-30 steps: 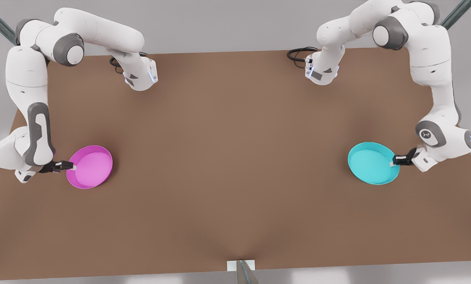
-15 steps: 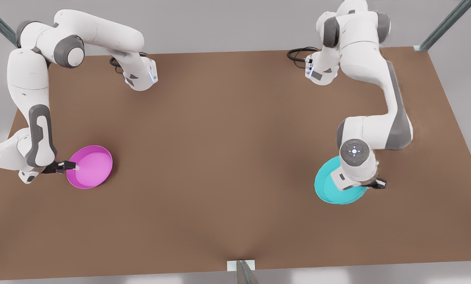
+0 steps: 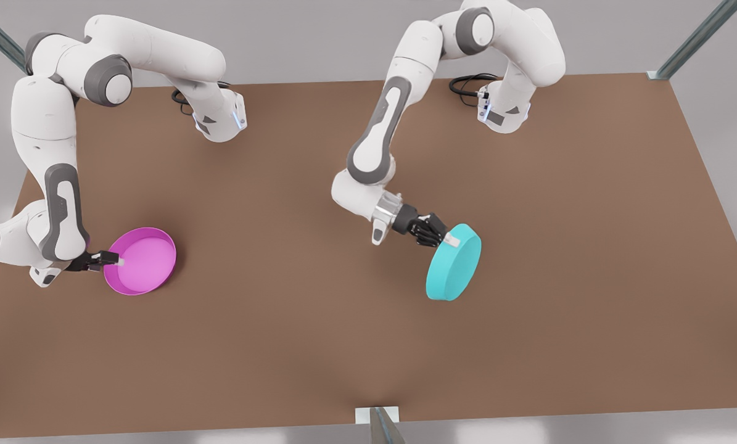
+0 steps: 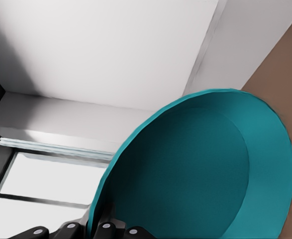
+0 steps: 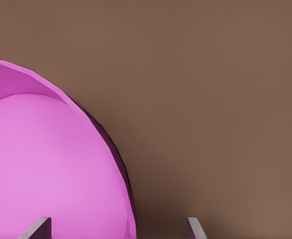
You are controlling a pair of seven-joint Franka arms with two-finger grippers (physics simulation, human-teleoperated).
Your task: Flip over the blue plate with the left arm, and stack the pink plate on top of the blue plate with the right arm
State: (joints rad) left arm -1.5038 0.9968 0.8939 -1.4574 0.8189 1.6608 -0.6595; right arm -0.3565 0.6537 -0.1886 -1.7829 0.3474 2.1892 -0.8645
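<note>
Front view: left gripper (image 3: 447, 237) sits near table (image 3: 319, 320) centre, clamped on the rim of the blue plate (image 3: 454, 264). Plate is tipped up, its flat underside turned toward the camera, the grasped rim at its 11 o'clock edge. The left arm (image 3: 383, 123) reaches down from its base at the table's 1 o'clock edge.

Left wrist view: blue plate (image 4: 200, 169) shows its hollow inside, rim running between the dark fingers (image 4: 103, 230); whether it touches the table I cannot tell.

Front view: right gripper (image 3: 112, 259) is at the table's 9 o'clock side, at the 9 o'clock rim of the pink plate (image 3: 141, 261), which lies flat, hollow up. The right arm (image 3: 53, 166) holds low beside it.

Right wrist view: pink plate (image 5: 46, 164) rim lies between the spread fingertips (image 5: 39, 228), one over the inside and one outside; not clenched.
</note>
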